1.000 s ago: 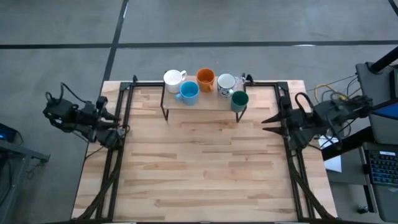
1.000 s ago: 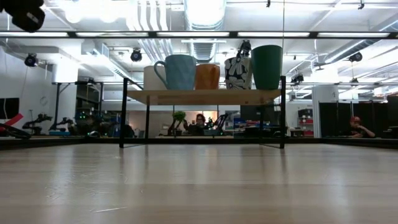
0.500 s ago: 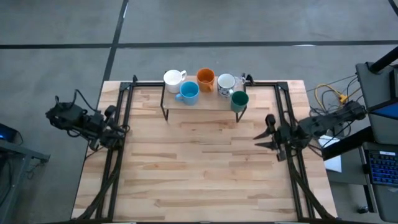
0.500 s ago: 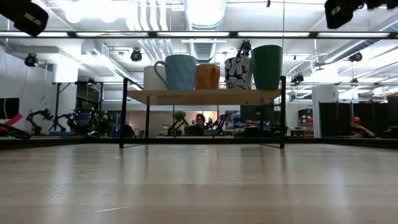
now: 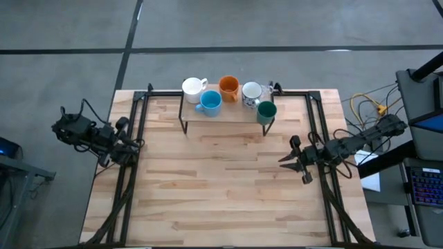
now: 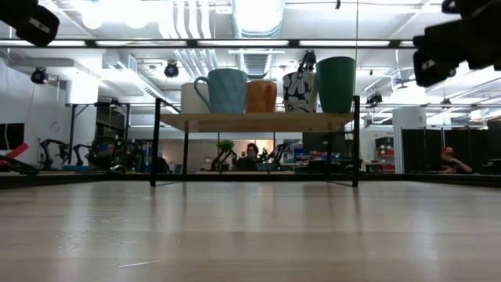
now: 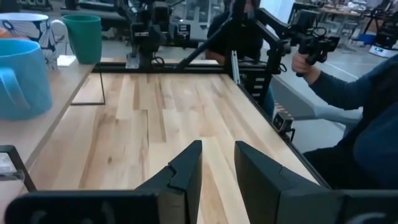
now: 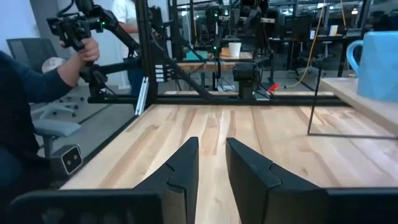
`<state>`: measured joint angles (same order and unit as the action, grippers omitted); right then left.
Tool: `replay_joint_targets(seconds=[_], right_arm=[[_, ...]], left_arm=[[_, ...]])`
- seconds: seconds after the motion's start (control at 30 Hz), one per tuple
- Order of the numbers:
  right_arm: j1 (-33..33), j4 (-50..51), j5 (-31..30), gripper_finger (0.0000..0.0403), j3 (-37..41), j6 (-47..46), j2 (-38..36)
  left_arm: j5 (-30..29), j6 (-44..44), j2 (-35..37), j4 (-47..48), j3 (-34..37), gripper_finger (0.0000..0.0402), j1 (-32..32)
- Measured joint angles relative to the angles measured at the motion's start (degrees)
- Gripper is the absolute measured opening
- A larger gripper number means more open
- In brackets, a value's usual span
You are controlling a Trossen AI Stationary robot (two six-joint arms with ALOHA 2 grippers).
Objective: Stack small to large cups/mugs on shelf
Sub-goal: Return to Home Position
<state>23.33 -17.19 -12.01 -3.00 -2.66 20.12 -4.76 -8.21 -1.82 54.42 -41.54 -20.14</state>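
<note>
The shelf point(image 5: 232, 115) stands at the table's far middle on thin black legs. On it stand a white mug point(image 5: 193, 87), a light blue mug point(image 5: 210, 103), an orange mug point(image 5: 229, 86), a patterned mug point(image 5: 251, 91) and a dark green cup point(image 5: 266, 111), each upright on its base. I cannot make out the tiny clear glass. My left gripper point(image 5: 133, 144) is open and empty at the table's left edge. My right gripper point(image 5: 285, 160) is open and empty above the table's right side, nearer than the shelf. It also shows in the low view point(image 6: 438, 51).
Black frame rails point(image 5: 320, 138) run along the table's left and right edges. A person's hand point(image 7: 309, 55) holding a controller shows beyond the table's near edge, and another hand point(image 8: 84, 46) shows there too. Bare wood point(image 5: 221, 187) lies between the arms.
My right gripper has come in from the table's right edge toward the middle and toward the near edge, and has sunk lower in the low view. It stays open and empty. The mugs and the shelf have not moved.
</note>
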Motion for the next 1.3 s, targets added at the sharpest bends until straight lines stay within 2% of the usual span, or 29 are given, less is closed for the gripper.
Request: replay_joint_targets(seconds=[0.17, 0.5, 0.63, 0.73, 0.87, 1.1, 1.3], right_arm=[[0.0, 1.8, 0.0, 0.0073, 2.4, 0.1, -4.7], [0.0, 15.0, 0.0, 0.0063, 2.5, -0.9, -15.3], [0.0, 15.0, -0.4, 0.0063, 2.5, -0.3, -17.1], [0.0, 14.7, -3.9, 0.0063, 2.5, -0.6, -16.8], [0.0, 14.2, -9.2, 0.0063, 2.5, -2.7, -14.8], [0.0, 13.9, -13.5, 0.0063, 2.5, -5.8, -11.6], [0.0, 13.8, -14.0, 0.0063, 2.5, -4.8, -11.5]], left_arm=[[0.0, 0.0, 0.0, 0.1, 0.0, 0.008, 0.0], [0.0, -0.2, 0.1, 0.4, 0.1, 0.008, 0.0], [0.0, -0.2, 0.1, 0.6, 0.2, 0.008, 0.0], [-0.3, -0.4, 0.1, 0.7, 0.2, 0.008, 0.0], [-6.6, -3.7, 0.1, 2.4, 0.2, 0.008, 0.0], [-20.2, -11.2, 0.1, 6.3, -0.7, 0.008, 0.1], [-23.4, -13.2, 0.1, 7.3, -1.0, 0.0079, 0.9]])
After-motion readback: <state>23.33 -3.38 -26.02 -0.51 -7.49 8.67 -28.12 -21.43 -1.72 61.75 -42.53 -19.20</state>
